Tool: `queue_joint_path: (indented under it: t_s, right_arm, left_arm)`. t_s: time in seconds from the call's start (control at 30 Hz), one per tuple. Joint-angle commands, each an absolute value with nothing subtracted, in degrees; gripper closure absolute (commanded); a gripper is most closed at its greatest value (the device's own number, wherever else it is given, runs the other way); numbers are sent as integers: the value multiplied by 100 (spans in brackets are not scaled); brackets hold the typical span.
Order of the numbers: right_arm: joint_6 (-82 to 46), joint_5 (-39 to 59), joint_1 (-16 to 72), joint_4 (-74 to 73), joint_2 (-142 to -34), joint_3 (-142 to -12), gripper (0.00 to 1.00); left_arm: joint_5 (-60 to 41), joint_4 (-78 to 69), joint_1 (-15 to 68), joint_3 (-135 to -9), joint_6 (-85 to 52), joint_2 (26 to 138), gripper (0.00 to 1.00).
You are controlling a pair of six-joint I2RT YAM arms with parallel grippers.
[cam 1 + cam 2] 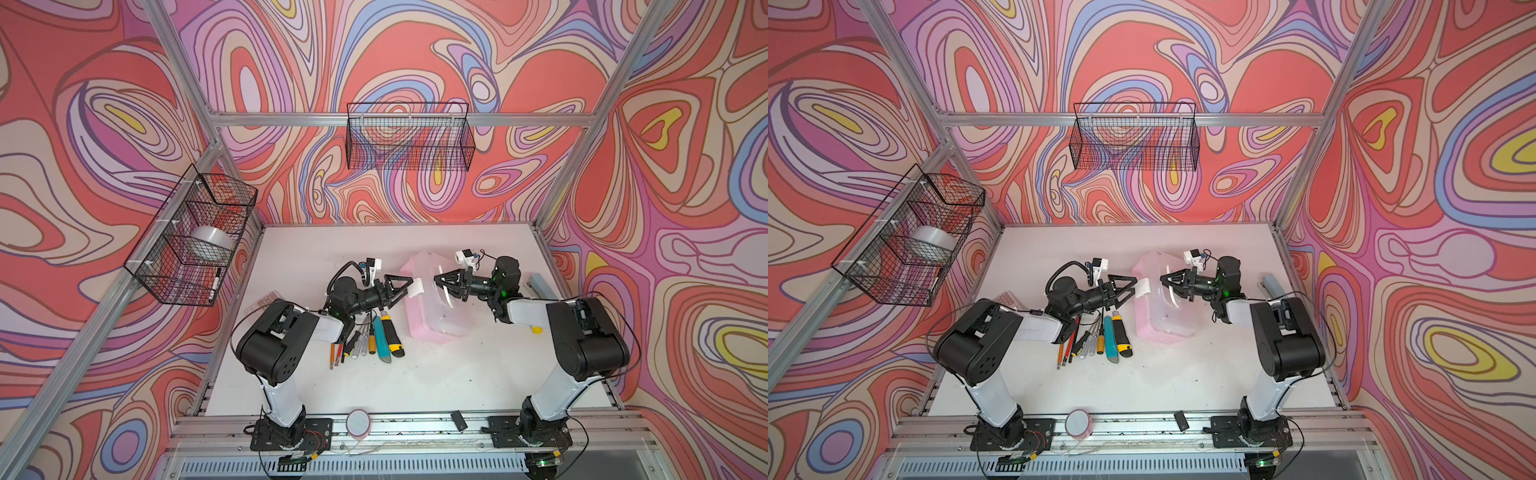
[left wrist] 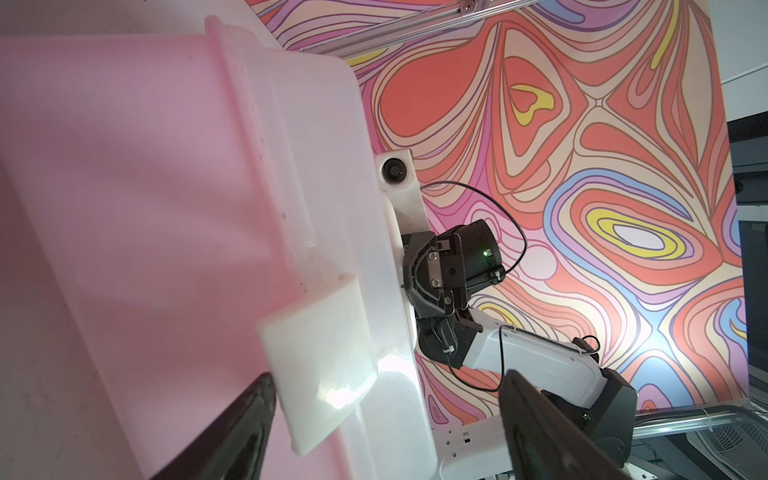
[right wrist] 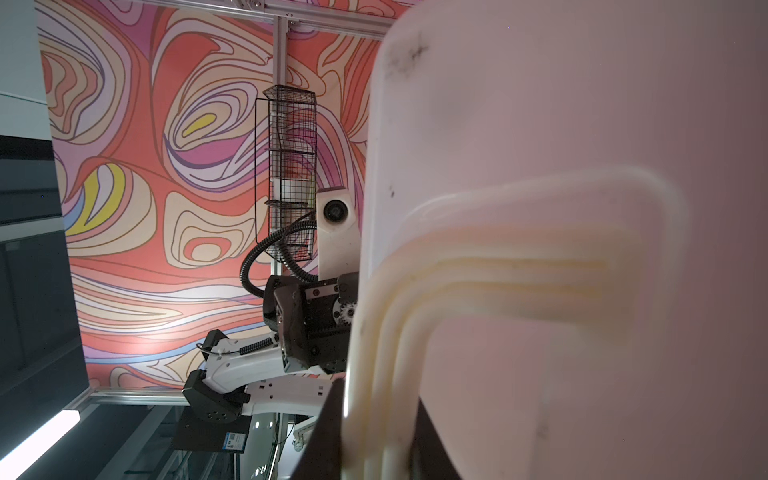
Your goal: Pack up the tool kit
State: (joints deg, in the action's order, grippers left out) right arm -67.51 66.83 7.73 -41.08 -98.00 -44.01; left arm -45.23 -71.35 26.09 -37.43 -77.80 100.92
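Observation:
The tool kit case (image 1: 419,320) (image 1: 1148,324) stands on its long side mid-table, its pink body towards my left arm and its translucent lid (image 2: 332,166) (image 3: 582,104) towards my right. My left gripper (image 1: 409,286) (image 1: 1133,286) (image 2: 388,380) is open, its jaws wide on either side of the case's white latch (image 1: 417,287) (image 2: 320,365). My right gripper (image 1: 438,282) (image 1: 1165,282) (image 3: 376,436) is shut on the white C-shaped handle (image 1: 446,297) (image 3: 457,270). Screwdrivers (image 1: 353,340), a teal tool (image 1: 381,338) and a black-yellow utility knife (image 1: 392,334) lie loose left of the case.
A pinkish calculator (image 1: 266,301) lies behind my left arm. By the right edge sit a grey-blue bar (image 1: 540,284) and a small yellow piece (image 1: 537,330). Wire baskets hang on the left wall (image 1: 191,237) and the back wall (image 1: 409,137). A round pink disc (image 1: 358,423) rests on the front rail.

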Motion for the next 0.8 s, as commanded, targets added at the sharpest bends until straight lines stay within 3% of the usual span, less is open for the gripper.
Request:
queue_joint_path:
  t_s: [0.0, 0.17, 0.37, 0.53, 0.63, 0.77]
  right_arm:
    - [-4972, 6280, 782, -2300, -9735, -4452, 100]
    - [-4708, 6049, 787, -1847, -9593, -4620, 100]
    - [-2930, 4244, 1560, 1328, -9451, -5853, 100]
    - [-3408, 3767, 1960, 955, -9737, -5789, 100]
    - [-3934, 3983, 1960, 115, -9641, -5424, 100]
    - [-4045, 4036, 1956, 227, -9401, -5537, 100]
  left_arm:
    - [-4616, -7176, 2447, -3649, -7542, 9705, 15]
    - [-4054, -4746, 2415, -3618, -6109, 9112, 15]
    - [-3087, -1883, 2511, -4132, -4563, 8244, 11]
    - [-3017, -1650, 2555, -4253, -4496, 8309, 11]
    - [-2980, -1687, 2642, -4201, -4526, 8366, 11]
    - [-2898, -1615, 2759, -4198, -4454, 8385, 11]
